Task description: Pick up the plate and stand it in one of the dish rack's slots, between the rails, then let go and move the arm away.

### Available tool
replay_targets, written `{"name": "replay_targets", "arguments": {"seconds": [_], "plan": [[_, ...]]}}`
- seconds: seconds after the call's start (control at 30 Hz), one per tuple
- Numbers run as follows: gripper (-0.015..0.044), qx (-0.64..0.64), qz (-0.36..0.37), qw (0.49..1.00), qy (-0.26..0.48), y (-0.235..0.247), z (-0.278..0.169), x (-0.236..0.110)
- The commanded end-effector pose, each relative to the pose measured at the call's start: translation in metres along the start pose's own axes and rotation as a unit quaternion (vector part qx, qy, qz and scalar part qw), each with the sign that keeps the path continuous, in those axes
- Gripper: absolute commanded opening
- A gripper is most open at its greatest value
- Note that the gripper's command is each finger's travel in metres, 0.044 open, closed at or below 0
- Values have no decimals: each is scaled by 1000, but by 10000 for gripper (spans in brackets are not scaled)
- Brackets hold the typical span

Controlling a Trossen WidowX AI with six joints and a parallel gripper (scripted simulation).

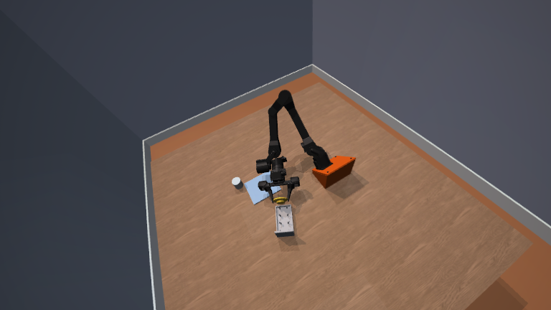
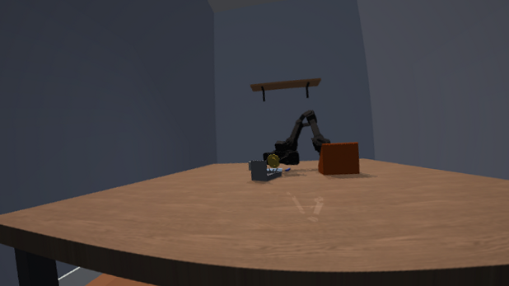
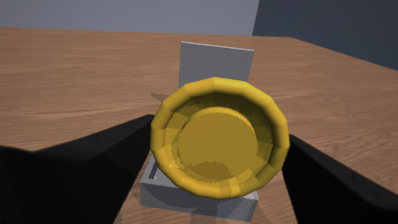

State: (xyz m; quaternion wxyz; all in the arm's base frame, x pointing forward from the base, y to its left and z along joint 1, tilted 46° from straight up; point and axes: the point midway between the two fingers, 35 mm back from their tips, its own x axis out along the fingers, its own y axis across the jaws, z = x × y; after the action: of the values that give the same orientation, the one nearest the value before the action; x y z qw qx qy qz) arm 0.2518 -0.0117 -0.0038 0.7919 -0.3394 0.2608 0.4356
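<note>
My gripper (image 1: 280, 192) clamped the yellow plate (image 3: 220, 137) by its rim, upright at the near end of the dish rack (image 1: 284, 220); the wrist and exterior views showed its face, the top view just its edge

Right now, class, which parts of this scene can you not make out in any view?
- Rack slots: wrist view, hidden behind the yellow plate.
- Plate's gap above the rack: top view too small.
- End effector fingers: wrist view, cut off by the frame edges.
</note>
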Motion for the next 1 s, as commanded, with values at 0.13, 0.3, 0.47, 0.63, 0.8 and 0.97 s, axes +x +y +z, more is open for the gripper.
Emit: {"name": "replay_targets", "arguments": {"seconds": [0.13, 0.3, 0.47, 0.63, 0.8, 0.97], "plan": [[0, -4, -1, 1000, -3, 2, 1, 4], [0, -1, -1, 1000, -1, 2, 3, 14], [0, -4, -3, 1000, -1, 2, 3, 19], [0, -9, -7, 1000, -2, 1, 3, 25], [0, -12, -9, 1000, -3, 2, 4, 30], [0, -15, -12, 1000, -4, 4, 4, 36]]}}
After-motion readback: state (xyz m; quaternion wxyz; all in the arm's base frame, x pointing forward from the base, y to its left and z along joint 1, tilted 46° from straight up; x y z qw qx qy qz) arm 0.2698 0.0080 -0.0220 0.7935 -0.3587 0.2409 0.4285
